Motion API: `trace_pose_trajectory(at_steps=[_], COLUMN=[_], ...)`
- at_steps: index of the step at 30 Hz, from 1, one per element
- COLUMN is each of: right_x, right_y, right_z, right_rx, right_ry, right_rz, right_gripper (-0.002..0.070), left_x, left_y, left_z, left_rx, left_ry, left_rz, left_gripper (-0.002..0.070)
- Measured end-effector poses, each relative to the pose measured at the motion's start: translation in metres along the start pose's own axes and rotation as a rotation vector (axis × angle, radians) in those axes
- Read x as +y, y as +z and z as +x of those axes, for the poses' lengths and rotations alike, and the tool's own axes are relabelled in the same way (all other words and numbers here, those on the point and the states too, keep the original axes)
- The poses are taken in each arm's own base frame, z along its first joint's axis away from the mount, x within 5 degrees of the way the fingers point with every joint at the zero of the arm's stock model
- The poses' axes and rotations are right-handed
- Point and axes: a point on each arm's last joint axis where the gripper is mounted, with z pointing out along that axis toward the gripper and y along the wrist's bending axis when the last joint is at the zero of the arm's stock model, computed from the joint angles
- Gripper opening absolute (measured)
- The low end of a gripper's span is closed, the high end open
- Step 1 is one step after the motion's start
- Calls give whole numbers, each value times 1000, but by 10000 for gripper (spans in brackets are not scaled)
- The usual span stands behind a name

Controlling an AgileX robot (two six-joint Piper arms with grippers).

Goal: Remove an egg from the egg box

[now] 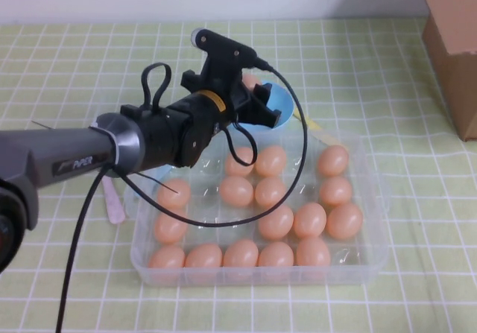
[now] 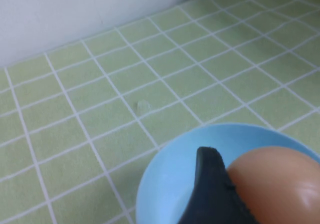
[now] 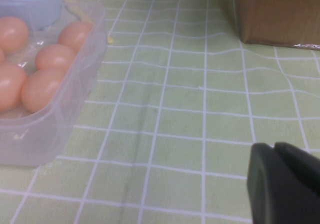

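Eggs partly fill the clear egg box (image 1: pixel 370 199) on the green-checked counter (image 1: pixel 417 109) in the high view. Over its far edge the left gripper (image 1: pixel 257 98) hovers above the light-blue bowl (image 1: pixel 283 103), the arm and its looping black cable (image 1: pixel 298 154) screening part of the box. A cardboard box (image 1: pixel 451 46) stands at the far right corner.

Left wrist view: the jaws are clamped on the egg (image 2: pixel 280 184), one dark finger (image 2: pixel 212 189) against it, over the bowl's rim (image 2: pixel 165 174).

Right wrist view: the right gripper (image 3: pixel 285 184) hangs over bare counter, well apart from the egg box; its jaws are together.
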Motion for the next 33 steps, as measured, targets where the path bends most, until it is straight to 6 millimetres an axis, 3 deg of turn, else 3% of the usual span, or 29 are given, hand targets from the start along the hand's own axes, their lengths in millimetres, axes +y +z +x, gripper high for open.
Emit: trace_pose_trajectory(at_steps=[6, 11, 15, 18, 20, 22, 27, 29, 33], right_x=[0, 0, 0, 0, 0, 0, 0, 0, 0], right_y=[0, 0, 0, 0, 0, 0, 0, 0, 0], right_z=[0, 0, 0, 0, 0, 0, 0, 0, 0], right_rx=[0, 0, 0, 0, 0, 0, 0, 0, 0], right_ry=[0, 0, 0, 0, 0, 0, 0, 0, 0], right_rz=[0, 0, 0, 0, 0, 0, 0, 0, 0], right_gripper=[-17, -17, -17, -17, -17, -17, -17, -17, -17], left_x=[2, 1, 2, 3, 4, 5, 10, 13, 14], left_y=[11, 13, 3, -28, -55, -86, -168, -201, -254], left_z=[19, 21, 8, -14, -24, -29, -24, -23, -23], left_rx=[24, 13, -5, -75, -140, -206, -285, -314, -356], left_ry=[-16, -24, -8, 4, 21, 26, 26, 11, -5], left_rz=[1, 3, 9, 7, 3, -4, -27, -45, -63], left_gripper=[384, 524, 559, 552, 510, 421, 91, 38, 6])
